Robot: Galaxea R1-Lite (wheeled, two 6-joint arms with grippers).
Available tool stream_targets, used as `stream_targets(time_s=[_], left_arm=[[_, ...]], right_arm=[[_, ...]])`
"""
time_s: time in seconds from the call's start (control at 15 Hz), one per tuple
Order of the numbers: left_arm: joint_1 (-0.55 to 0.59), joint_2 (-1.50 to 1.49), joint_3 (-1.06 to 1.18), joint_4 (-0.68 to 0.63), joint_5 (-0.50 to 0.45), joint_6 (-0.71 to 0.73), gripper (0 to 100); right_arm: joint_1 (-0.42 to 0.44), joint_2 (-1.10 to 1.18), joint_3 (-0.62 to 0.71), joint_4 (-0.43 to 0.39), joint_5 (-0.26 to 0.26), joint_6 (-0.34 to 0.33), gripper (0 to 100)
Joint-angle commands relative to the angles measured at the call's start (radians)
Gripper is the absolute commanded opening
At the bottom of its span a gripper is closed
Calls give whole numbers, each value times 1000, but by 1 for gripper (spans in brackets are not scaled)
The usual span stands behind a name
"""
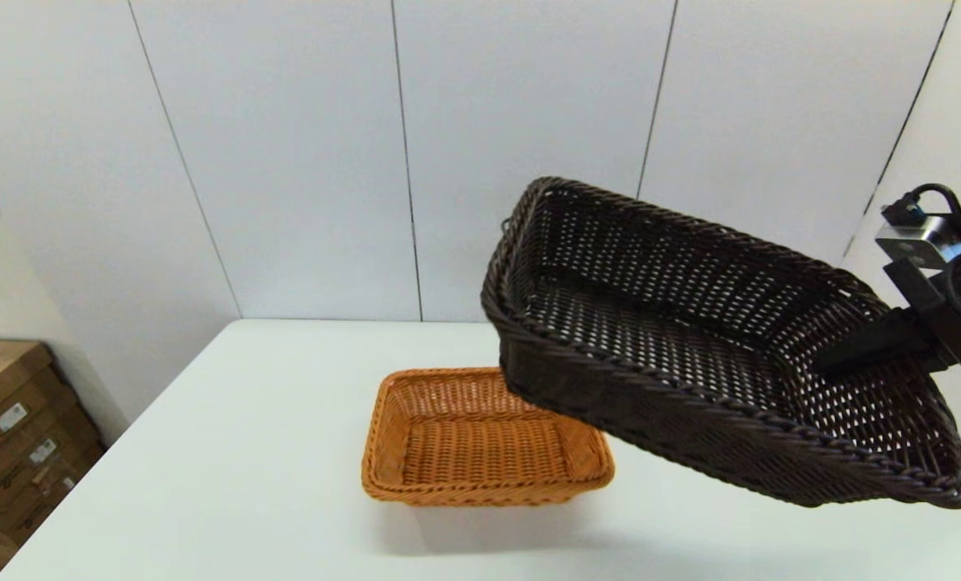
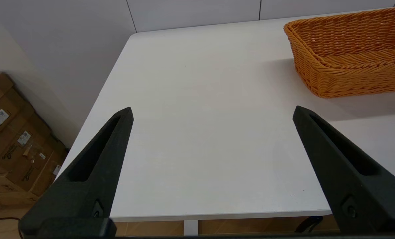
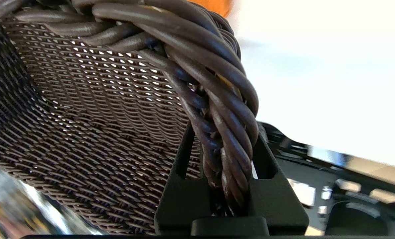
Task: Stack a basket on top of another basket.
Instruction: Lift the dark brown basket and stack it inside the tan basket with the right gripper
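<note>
**Dark basket aloft, carry to the orange-tan one in hand**

Head view: the right end effector (image 1: 839, 355) comes in from the right side and pinches the right-hand wall of the dark brown basket (image 1: 690, 347), one finger lying inside against the weave. The dark brown basket hangs clear of the surface (image 1: 246, 452), tilted so that its open top faces the camera and its left end overlaps the right rear part of the orange-tan basket (image 1: 480, 440) in this picture. The orange-tan basket sits flat and upright near the middle of the surface, nothing in it. I judge the step to be the carry: lifting is done, placing is not. The next move calls for shifting the load further toward the left edge until the two outlines line up, levelling it, then lowering it so it nests in or rests on the braided rim below.

Left wrist view: the left end effector (image 2: 212, 111) is spread wide and holds nothing, hovering over the near left part of the surface, well apart from the orange-tan basket.

Right wrist view: the two black fingers (image 3: 184, 156) are clamped narrowly on the braided rim (image 3: 217, 109), the rim strands wedged between them. The grip sits at one end, so the basket may sag or swing.
</note>
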Motion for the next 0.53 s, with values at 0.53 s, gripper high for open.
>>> stream_targets(time_s=[0.53], left_arm=[[0, 1, 0, 1, 0, 0, 100]], right_arm=[[174, 179, -19, 114, 30, -352, 0]])
